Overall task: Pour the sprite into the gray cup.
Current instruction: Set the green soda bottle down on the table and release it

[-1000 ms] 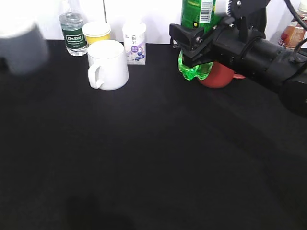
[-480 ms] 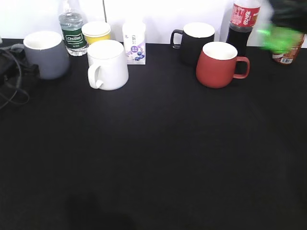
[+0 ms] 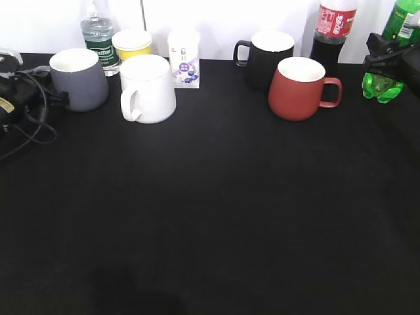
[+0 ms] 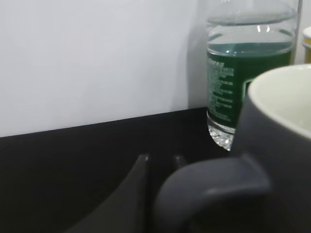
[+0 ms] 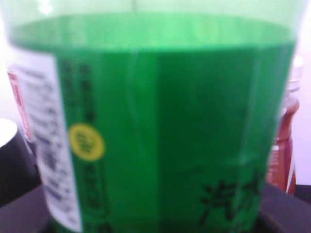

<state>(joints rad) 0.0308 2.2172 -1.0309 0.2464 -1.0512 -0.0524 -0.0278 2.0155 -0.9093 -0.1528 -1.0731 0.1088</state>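
The gray cup stands on the black table at the back left, with its handle toward my left gripper. In the left wrist view the gripper's fingertips sit at the cup's loop handle and look closed on it. The sprite is at the far right edge, held a little tilted by my right gripper. Its cap is out of view. In the right wrist view the green bottle fills the frame and hides the fingers.
A white mug stands right of the gray cup. A water bottle, yellow tub and small carton line the back. A black mug, red mug and cola bottle stand at the back right.
The right arm carried the sprite from the table's back middle to the far right edge. The gray cup came from the upper left and now sits a little further right.
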